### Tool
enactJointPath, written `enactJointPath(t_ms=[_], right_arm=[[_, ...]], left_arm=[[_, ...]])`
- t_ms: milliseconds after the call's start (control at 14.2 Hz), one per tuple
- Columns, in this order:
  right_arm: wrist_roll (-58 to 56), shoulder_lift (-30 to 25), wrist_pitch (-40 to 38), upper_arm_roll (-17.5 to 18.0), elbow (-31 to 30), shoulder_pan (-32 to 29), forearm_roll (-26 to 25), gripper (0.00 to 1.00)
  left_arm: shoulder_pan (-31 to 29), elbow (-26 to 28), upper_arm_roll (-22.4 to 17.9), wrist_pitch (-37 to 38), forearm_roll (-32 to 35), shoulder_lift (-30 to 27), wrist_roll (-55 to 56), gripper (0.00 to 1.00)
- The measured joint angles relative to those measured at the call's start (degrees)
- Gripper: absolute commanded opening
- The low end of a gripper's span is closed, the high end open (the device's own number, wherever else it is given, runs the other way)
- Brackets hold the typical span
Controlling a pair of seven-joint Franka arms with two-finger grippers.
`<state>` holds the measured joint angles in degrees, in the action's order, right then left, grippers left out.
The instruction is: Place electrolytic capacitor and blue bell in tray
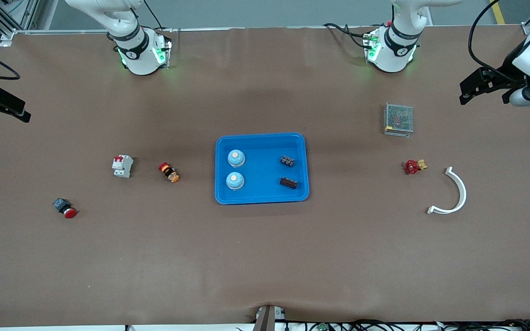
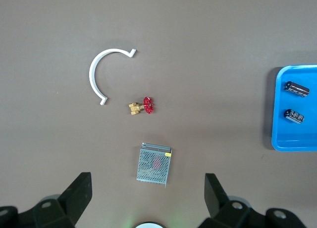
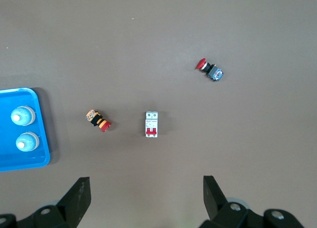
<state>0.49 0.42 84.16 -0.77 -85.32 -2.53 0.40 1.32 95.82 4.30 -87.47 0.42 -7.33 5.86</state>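
Note:
The bright blue tray (image 1: 262,135) lies at the table's middle. In it sit two blue bells (image 1: 236,157) (image 1: 235,180) toward the right arm's end and two dark electrolytic capacitors (image 1: 287,161) (image 1: 288,183) toward the left arm's end. My left gripper (image 1: 483,94) is open and empty, held up at the left arm's end of the table, over the brown mat near the mesh box. My right gripper (image 1: 2,112) is open and empty, held up at the right arm's end. The left wrist view shows the tray's rim (image 2: 277,139) and both capacitors (image 2: 296,88). The right wrist view shows both bells (image 3: 22,115).
Toward the left arm's end lie a metal mesh box (image 1: 398,119), a red-handled brass valve (image 1: 413,166) and a white curved piece (image 1: 453,193). Toward the right arm's end lie a white circuit breaker (image 1: 122,166), a red-and-yellow switch (image 1: 169,172) and a red push button (image 1: 65,208).

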Motion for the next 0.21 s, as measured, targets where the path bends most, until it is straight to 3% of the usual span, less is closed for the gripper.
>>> enactJointPath(t_ms=[212], right_arm=[[0.0, -0.7, 0.8, 0.0, -1.5, 0.0, 0.0, 1.0]], left_arm=[[0.0, -0.4, 0.0, 0.1, 0.0, 0.0, 0.0, 1.0]])
